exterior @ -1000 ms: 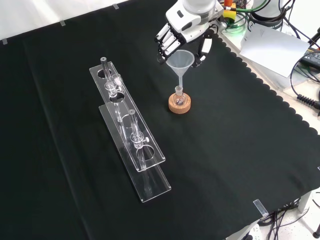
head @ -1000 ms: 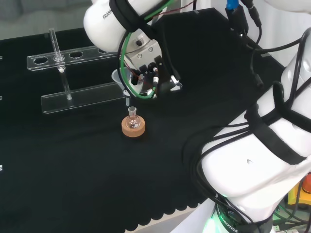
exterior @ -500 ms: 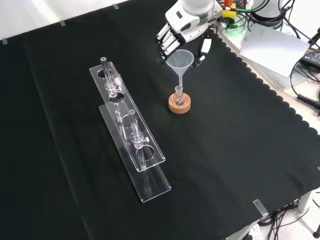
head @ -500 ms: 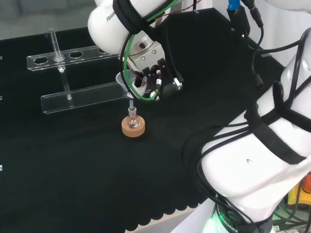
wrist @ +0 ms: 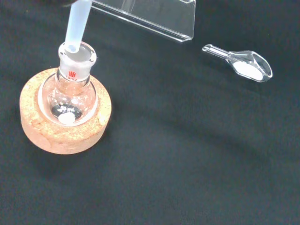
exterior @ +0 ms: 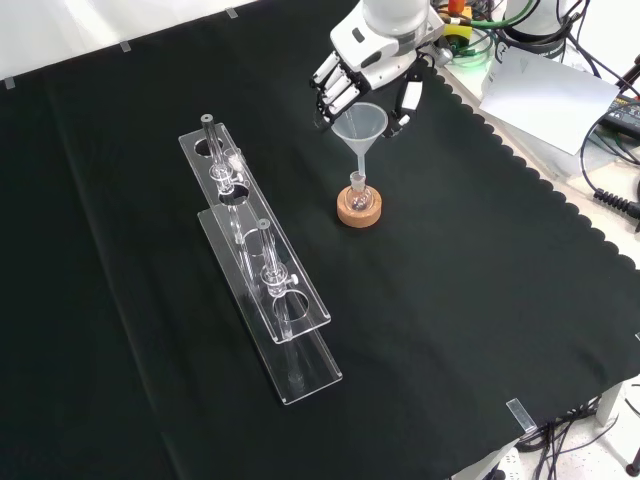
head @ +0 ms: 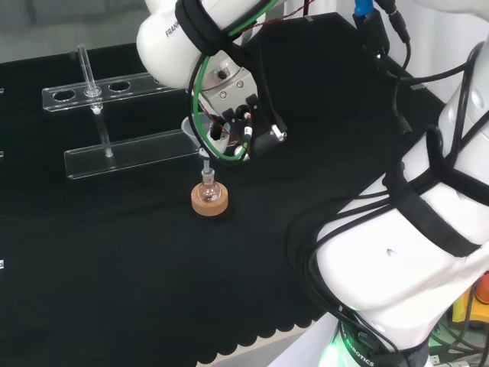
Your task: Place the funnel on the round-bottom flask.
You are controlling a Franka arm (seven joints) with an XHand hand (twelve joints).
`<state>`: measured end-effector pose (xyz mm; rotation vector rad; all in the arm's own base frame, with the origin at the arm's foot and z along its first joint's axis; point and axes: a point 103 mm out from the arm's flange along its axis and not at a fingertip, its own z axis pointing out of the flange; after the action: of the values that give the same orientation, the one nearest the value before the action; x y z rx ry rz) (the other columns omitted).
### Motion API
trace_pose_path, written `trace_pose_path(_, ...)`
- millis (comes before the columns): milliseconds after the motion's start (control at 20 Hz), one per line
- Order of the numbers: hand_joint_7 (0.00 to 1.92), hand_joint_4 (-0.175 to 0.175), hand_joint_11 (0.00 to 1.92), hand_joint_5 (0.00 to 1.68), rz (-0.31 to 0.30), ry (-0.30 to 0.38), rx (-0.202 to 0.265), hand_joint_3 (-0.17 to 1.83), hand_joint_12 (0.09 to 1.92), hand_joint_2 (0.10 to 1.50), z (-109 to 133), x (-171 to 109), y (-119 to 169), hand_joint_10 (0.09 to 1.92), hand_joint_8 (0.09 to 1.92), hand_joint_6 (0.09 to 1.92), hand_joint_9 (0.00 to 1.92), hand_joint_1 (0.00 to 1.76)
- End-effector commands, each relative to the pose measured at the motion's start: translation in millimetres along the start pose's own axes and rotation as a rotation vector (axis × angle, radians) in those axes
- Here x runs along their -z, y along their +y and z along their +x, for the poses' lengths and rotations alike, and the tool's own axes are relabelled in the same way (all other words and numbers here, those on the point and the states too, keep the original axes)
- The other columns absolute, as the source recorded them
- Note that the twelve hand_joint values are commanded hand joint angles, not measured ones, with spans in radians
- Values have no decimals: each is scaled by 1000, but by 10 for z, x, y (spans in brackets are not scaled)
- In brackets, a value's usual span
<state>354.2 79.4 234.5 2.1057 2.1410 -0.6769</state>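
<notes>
A clear funnel [exterior: 361, 122] hangs over a small round-bottom flask [exterior: 358, 190] that sits on a cork ring [exterior: 359, 210] in the middle of the cloth. The hand [exterior: 350, 70] is shut on the funnel's cone, with fingers on one side and the thumb [exterior: 406, 98] on the other. In the wrist view the funnel's stem [wrist: 77, 23] slants down and its tip is at the mouth of the flask [wrist: 70, 91], just inside the neck. In the head view the hand [head: 246, 126] holds the funnel [head: 191, 130] above the flask [head: 208, 183].
A long clear test tube rack [exterior: 262, 268] with a few tubes lies left of the flask in the front view, and behind it in the head view [head: 126, 153]. A clear scoop of white powder [wrist: 244, 65] lies on the cloth near the flask.
The hand has lowered the funnel a little and shifted it, so the stem's tip went from just above the flask to its neck. The flask and rack have not moved.
</notes>
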Motion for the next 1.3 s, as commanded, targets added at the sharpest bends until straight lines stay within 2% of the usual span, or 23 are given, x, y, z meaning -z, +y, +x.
trace_pose_path(50,493,-42,545,554,5,0,1,692,1292,785,7,-10,11,527,672,556,815,802)
trace_pose_path(350,492,-43,543,554,16,-3,-2,693,1291,787,-3,-43,40,528,672,557,815,801)
trace_pose_path(700,490,-43,540,553,8,7,-6,693,1291,787,-82,-249,145,529,673,558,814,801)
trace_pose_path(1300,480,-43,535,553,27,13,8,694,1291,791,-33,-346,192,530,673,560,804,800)
